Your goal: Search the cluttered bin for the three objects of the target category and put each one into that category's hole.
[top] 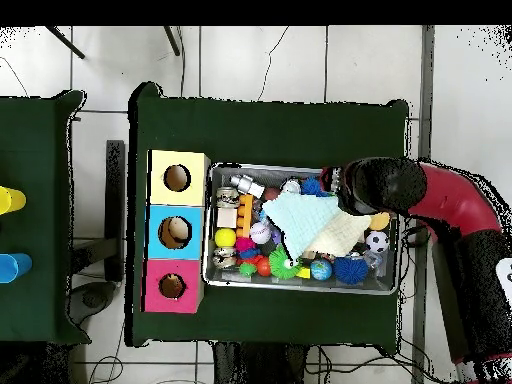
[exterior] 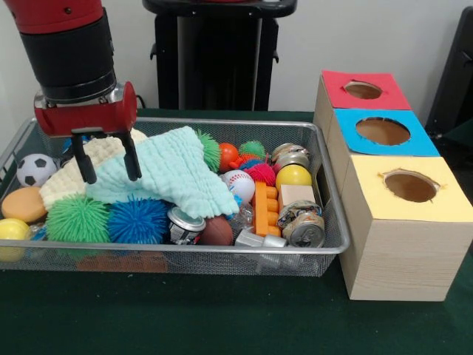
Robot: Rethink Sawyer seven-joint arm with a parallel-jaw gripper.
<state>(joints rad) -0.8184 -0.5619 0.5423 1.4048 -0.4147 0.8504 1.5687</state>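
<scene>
At the far left of the front view, a soccer ball (exterior: 35, 169), an orange ball (exterior: 24, 204) and a yellow ball (exterior: 12, 231) are lying against the left end of the wire basket (exterior: 334, 222). Just right of them, the gripper (exterior: 108, 168) is hanging from the red and black arm (exterior: 66, 44), its two black fingers (exterior: 84, 164) spread apart and holding nothing; their tips are sitting over a cream cloth (exterior: 77, 170) and a pale green cloth (exterior: 171, 176) that are lying across the middle of the pile. I cannot tell whether the tips are touching the cloth.

Below the cloths, a green spiky ball (exterior: 77, 219) and a blue spiky ball (exterior: 137, 220) are sitting side by side at the near wall. Further right, a crushed can (exterior: 184, 224), a small brown football (exterior: 216, 231), a baseball (exterior: 239, 183) and an orange block (exterior: 266, 208) are crowding together, with another can (exterior: 302, 226) at the right end.

No plush animal is showing anywhere in the basket; whatever is lying under the cloths is hidden.

Right of the basket, a wooden box (exterior: 403, 255) is standing with three coloured tops. The hole in the red top (exterior: 363, 90) is at the far end, open and apart from the basket, with the blue top (exterior: 382, 132) and yellow top (exterior: 410, 186) nearer the camera.
</scene>
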